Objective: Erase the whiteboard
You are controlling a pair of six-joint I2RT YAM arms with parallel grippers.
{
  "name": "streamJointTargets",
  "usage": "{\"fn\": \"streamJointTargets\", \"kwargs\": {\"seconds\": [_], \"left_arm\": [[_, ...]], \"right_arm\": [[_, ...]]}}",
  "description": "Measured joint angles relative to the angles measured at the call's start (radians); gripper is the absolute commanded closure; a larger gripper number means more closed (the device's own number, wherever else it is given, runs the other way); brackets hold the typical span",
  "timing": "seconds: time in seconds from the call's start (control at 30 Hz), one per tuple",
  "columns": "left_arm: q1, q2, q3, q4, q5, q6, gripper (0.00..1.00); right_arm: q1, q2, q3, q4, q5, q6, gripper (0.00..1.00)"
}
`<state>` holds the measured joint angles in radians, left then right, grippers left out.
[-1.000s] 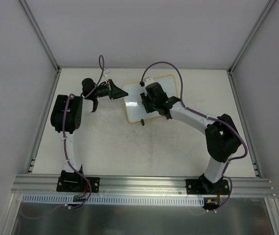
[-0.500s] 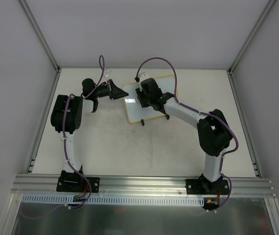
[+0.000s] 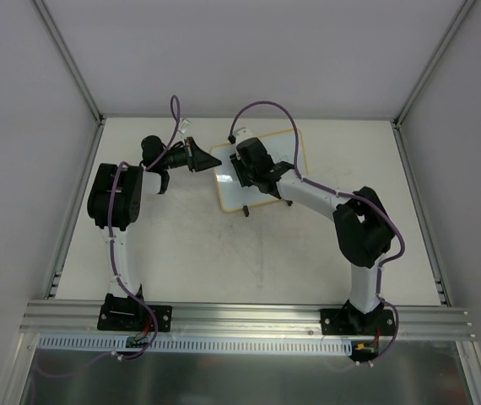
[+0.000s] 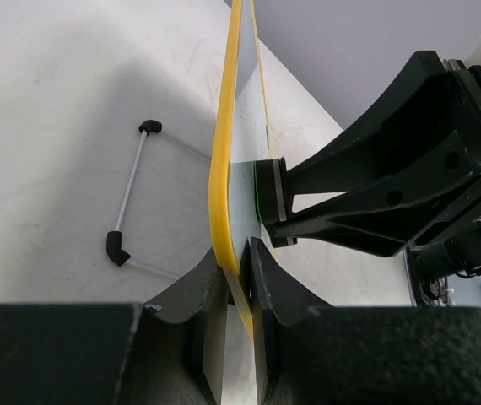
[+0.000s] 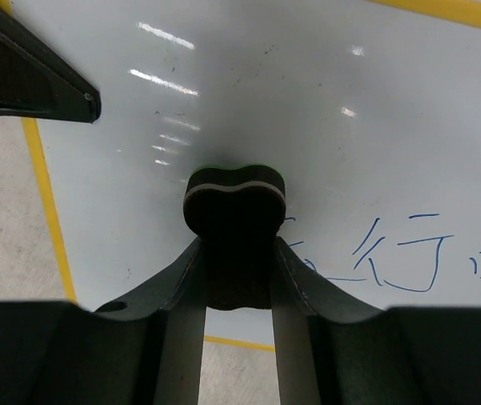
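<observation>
Blue writing (image 5: 409, 257) is seen lower right of the R wrist frame, just beside the eraser (image 5: 234, 198), which is pinched by the right gripper (image 5: 236, 246) & pressed on the whiteboard (image 3: 229, 187), upper centre in top view; yellow rim (image 4: 224, 143) is clamped by left gripper (image 4: 239, 253).

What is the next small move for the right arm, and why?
Probably slide the eraser, held in the shut right gripper, sideways onto the blue writing beside it. The whiteboard looks clean above the eraser, those strokes are not yet wiped, and the left gripper pinches its yellow rim.
</observation>
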<state>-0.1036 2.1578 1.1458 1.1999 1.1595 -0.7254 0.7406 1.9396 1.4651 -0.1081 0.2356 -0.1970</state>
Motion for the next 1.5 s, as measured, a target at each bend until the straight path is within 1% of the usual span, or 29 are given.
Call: {"fn": "streamJointTargets", "kwargs": {"seconds": [0.13, 0.37, 0.53, 0.77, 1.1, 1.27, 1.5], "left_arm": [[0.000, -0.001, 0.000, 0.000, -0.001, 0.000, 1.00], [0.000, -0.005, -0.006, 0.001, -0.001, 0.001, 1.00], [-0.001, -0.006, -0.009, 0.006, -0.003, 0.001, 1.00], [-0.002, -0.007, -0.010, 0.008, -0.004, 0.001, 1.00], [-0.002, -0.007, -0.010, 0.008, -0.005, 0.001, 1.00], [-0.002, -0.007, -0.010, 0.008, -0.008, 0.001, 1.00], [-0.002, -0.007, -0.010, 0.008, -0.012, 0.001, 1.00]], "right_arm": [[0.017, -0.001, -0.026, 0.024, 0.030, -0.001, 1.00], [0.057, -0.026, -0.129, 0.068, 0.081, 0.002, 0.99], [0.066, -0.038, -0.174, 0.098, 0.101, 0.016, 1.00], [0.068, -0.050, -0.214, 0.124, 0.116, 0.054, 1.00], [0.059, -0.058, -0.236, 0.140, 0.121, 0.153, 1.00], [0.028, -0.066, -0.237, 0.130, 0.074, 0.182, 1.00], [-0.069, -0.089, -0.241, 0.092, -0.023, 0.198, 1.00]]}}
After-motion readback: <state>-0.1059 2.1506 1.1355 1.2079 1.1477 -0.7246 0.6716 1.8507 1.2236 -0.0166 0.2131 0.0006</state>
